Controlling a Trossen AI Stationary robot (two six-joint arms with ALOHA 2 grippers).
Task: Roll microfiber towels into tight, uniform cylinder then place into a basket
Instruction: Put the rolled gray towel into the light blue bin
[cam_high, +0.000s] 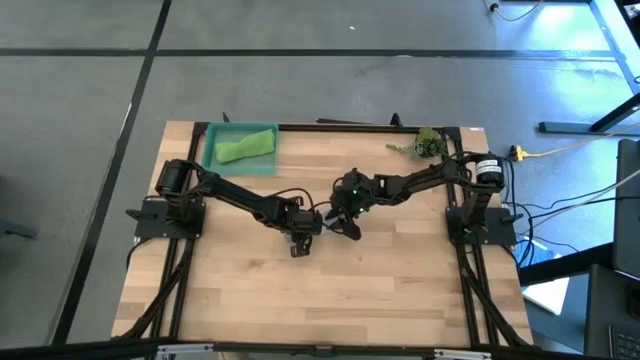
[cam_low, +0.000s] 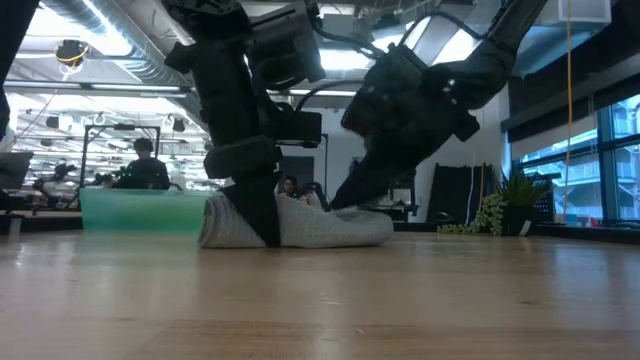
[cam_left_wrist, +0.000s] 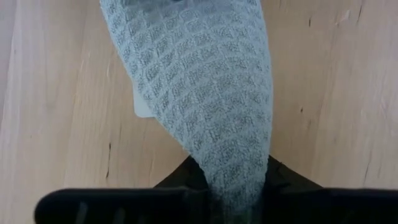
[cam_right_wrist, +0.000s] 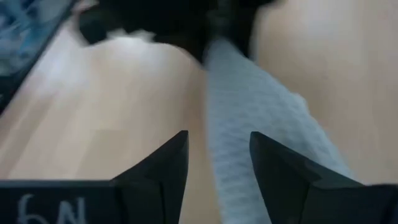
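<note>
We see the pale grey waffle-weave microfiber towel (cam_low: 300, 225) lying as a loose roll on the light wooden tabletop (cam_high: 330, 290), near its centre, between the two dark arms. The left end effector (cam_low: 262, 232) stands on the roll's left part, and in the left wrist view the cloth (cam_left_wrist: 205, 93) narrows into its closed fingers: we read it as clenched on the grey towel. The right end effector (cam_right_wrist: 217, 163) hovers over the roll's right part with its fingers (cam_right_wrist: 165, 168) parted, the cloth (cam_right_wrist: 261, 124) running between them, released. At the tabletop's far left corner sits the shallow translucent teal-green plastic basket (cam_high: 215, 160), holding the bright lime green rolled towel (cam_high: 247, 147). A small leafy green plant sprig (cam_high: 425, 143) lies at the far right corner. Beyond the tabletop, a person (cam_low: 145, 168) sits in the room.
</note>
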